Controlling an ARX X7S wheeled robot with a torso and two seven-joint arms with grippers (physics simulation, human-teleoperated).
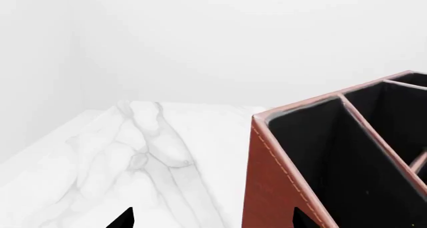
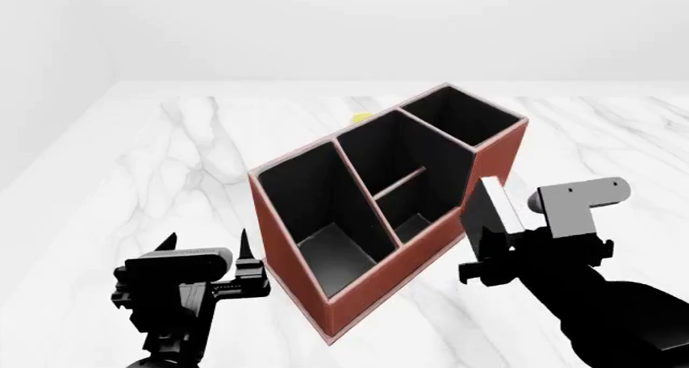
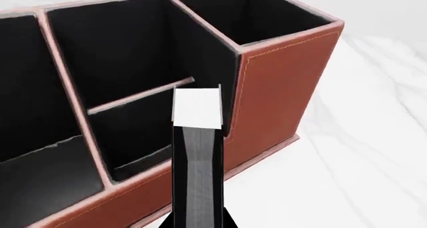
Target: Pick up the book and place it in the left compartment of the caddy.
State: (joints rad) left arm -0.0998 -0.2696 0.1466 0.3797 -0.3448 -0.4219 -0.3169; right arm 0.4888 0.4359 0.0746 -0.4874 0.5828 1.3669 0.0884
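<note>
Right tool [image 2: 486, 243] has the book [image 2: 494, 204] clamped beside the caddy [image 2: 431, 243], left tool [image 2: 205, 247] gaping empty, so only the left compartment [image 2: 323, 215] drop-in remains.

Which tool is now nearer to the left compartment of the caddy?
Left. The left tool is open beside the left compartment end; the right tool, holding the book, is by the caddy front wall.
</note>
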